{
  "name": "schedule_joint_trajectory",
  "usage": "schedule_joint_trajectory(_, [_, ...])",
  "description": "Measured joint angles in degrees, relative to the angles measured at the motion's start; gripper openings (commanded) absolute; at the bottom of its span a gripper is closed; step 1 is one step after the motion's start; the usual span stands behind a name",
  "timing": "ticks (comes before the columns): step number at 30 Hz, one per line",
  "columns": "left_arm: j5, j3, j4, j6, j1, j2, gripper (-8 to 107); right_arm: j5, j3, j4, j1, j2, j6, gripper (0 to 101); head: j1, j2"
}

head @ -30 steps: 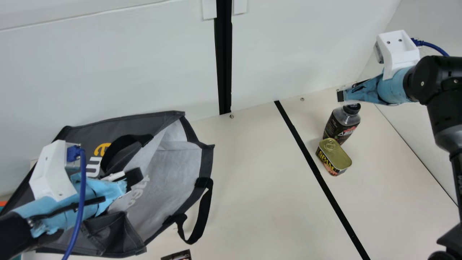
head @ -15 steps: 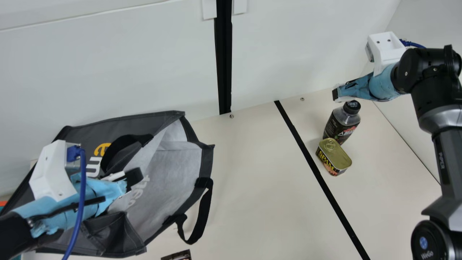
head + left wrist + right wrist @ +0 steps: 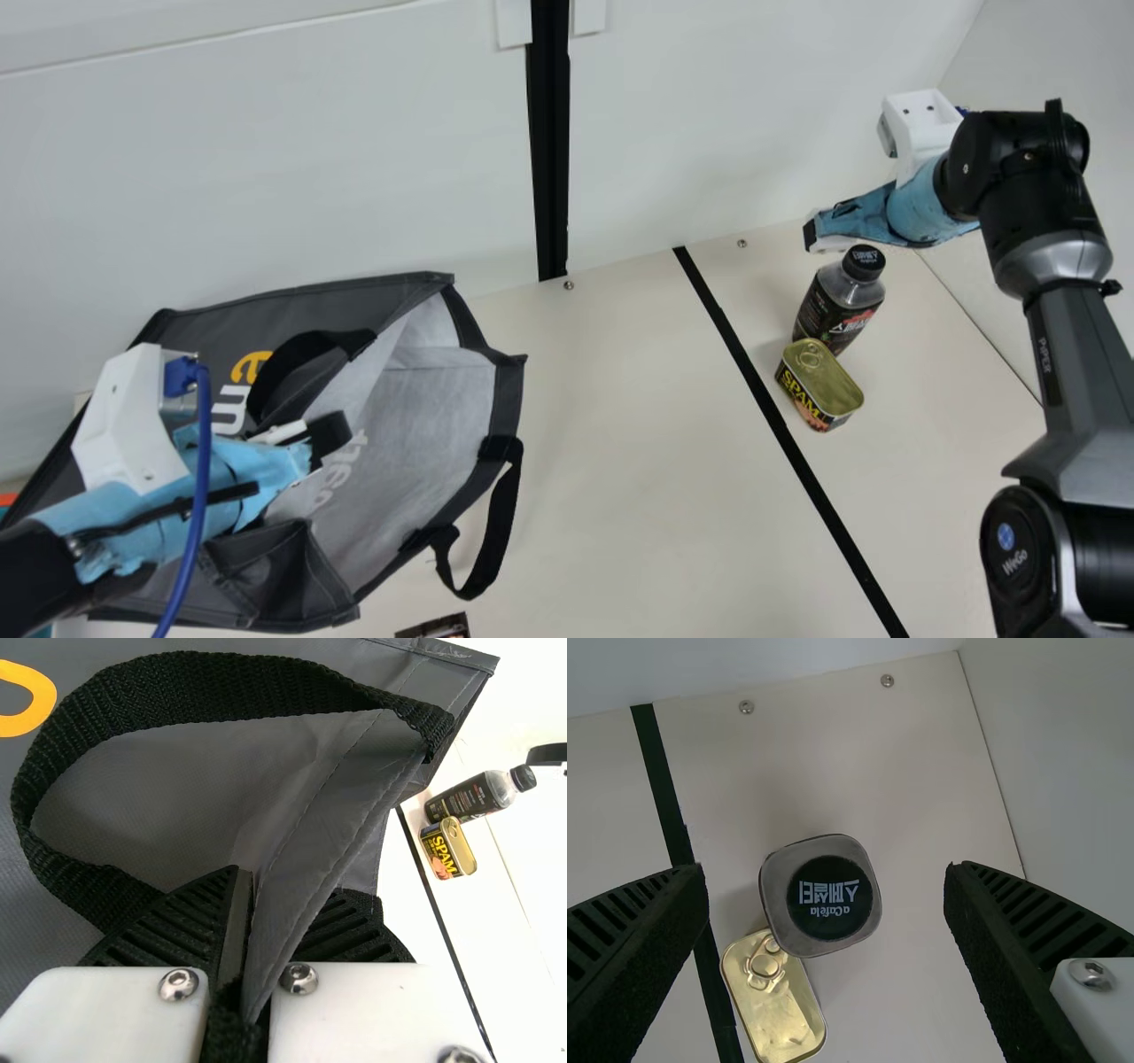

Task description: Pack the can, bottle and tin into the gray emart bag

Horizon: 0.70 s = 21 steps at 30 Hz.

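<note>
Gray fabric makes up the emart bag [image 3: 425,425] in the main view; it lies on its side, mouth turned toward the bottle [image 3: 840,306], well to the bottle's left on the cream counter [image 3: 620,478]. Bottle stands upright, dark label, black cap. Tin [image 3: 826,381] is set just beside the bottle, on its near side, gold lid up; contact cannot be told for sure. Black strip [image 3: 786,434] is seen between bottle and bag. Dark printed item [image 3: 434,627] is cut off by the view's edge, well left of the bottle and nearer; type not identifiable. Right pincer [image 3: 813,236] is held above the bottle, near its cap. Left pincer [image 3: 326,434] is placed at the bag, well left of the bottle.

Left wrist view: left pincer [image 3: 246,881] is closed on a fold of the bag's edge, fabric clamped between ribbed fingers. Black handle [image 3: 195,691] is looped beside it; whether strap is pinched too cannot be told. Bottle and tin are seen farther off, together.

Right wrist view: right pincer [image 3: 826,930] is spread wide, nothing gripped; bottle is seen from above, framed between the fingers, with tin beside it.
</note>
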Motion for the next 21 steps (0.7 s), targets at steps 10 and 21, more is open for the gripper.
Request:
schedule_joint_trajectory(10, [0.00,0.00,0.00,0.00,0.00,0.00,10,0.78,-0.72,0.38,-0.05,2.53,0.46,91,0.00,0.00])
schedule_joint_trajectory(21, [0.00,0.00,0.00,0.00,0.00,0.00,10,1.23,0.16,0.00,-0.05,3.75,1.17,91,0.00,0.00])
